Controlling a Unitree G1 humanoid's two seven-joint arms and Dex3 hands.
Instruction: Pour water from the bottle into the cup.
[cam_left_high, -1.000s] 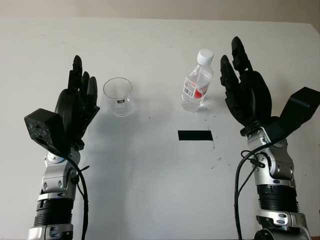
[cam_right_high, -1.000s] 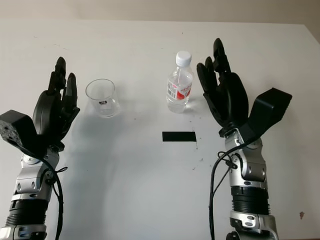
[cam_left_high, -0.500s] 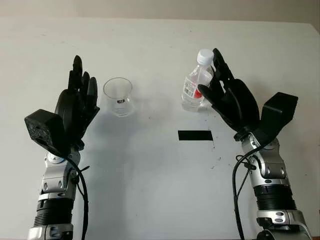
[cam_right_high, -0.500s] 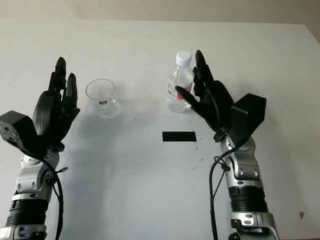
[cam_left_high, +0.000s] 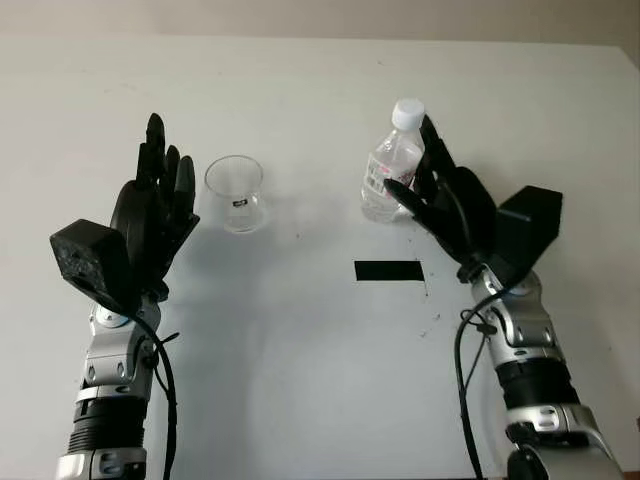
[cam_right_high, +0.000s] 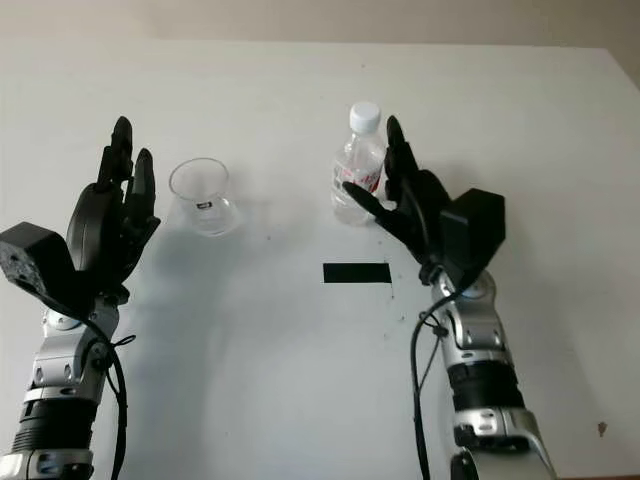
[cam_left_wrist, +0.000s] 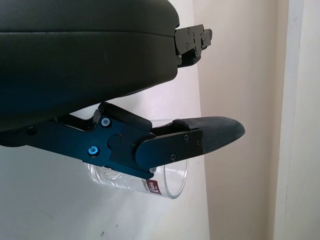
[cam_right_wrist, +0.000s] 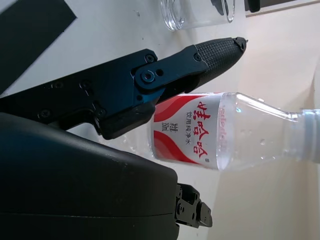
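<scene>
A clear plastic water bottle (cam_left_high: 390, 172) with a white cap and red label stands upright at the table's middle right. My right hand (cam_left_high: 420, 178) is up against it, open: the thumb (cam_right_wrist: 200, 62) lies across the front of the label and the fingers stand straight behind the bottle's right side. The bottle (cam_right_wrist: 225, 130) sits between thumb and palm. A clear empty cup (cam_left_high: 235, 192) stands to the left of the bottle. My left hand (cam_left_high: 155, 190) is raised just left of the cup (cam_left_wrist: 167, 185), open and apart from it.
A black rectangle of tape (cam_left_high: 389, 270) lies on the white table (cam_left_high: 300, 360) just in front of the bottle. A pale wall runs along the table's far edge.
My right hand has swung left and down from beside the bottle until its thumb and fingers bracket it. The left hand and the cup have stayed put.
</scene>
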